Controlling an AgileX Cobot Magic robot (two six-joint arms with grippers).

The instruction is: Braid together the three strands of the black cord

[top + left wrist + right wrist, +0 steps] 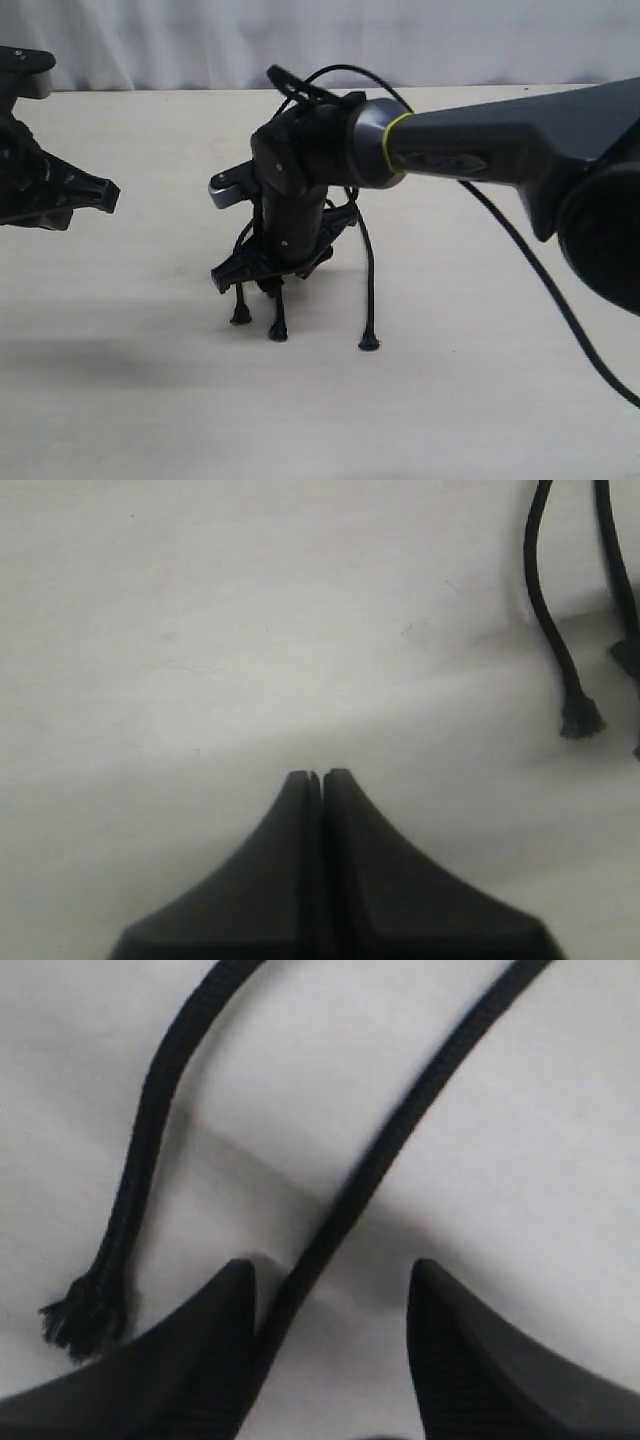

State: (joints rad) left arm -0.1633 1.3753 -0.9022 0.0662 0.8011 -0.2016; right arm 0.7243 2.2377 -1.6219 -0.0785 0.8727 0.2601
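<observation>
— Right arm [520, 140] looms closest, reaching in from the right edge. Its tool?
— Right gripper [330, 1272] points down over the middle of the table [150, 400], jaws parted. One strand [397, 1130] runs between them, close to one finger.
— Black cord [369, 270]?
— Mostly under that gripper. The three strands [277, 322] end in flared tips toward the near edge, two close together, one apart.
— Left gripper [320, 777]?
— By the left edge, well clear of the cord, jaws pressed together on nothing.
</observation>
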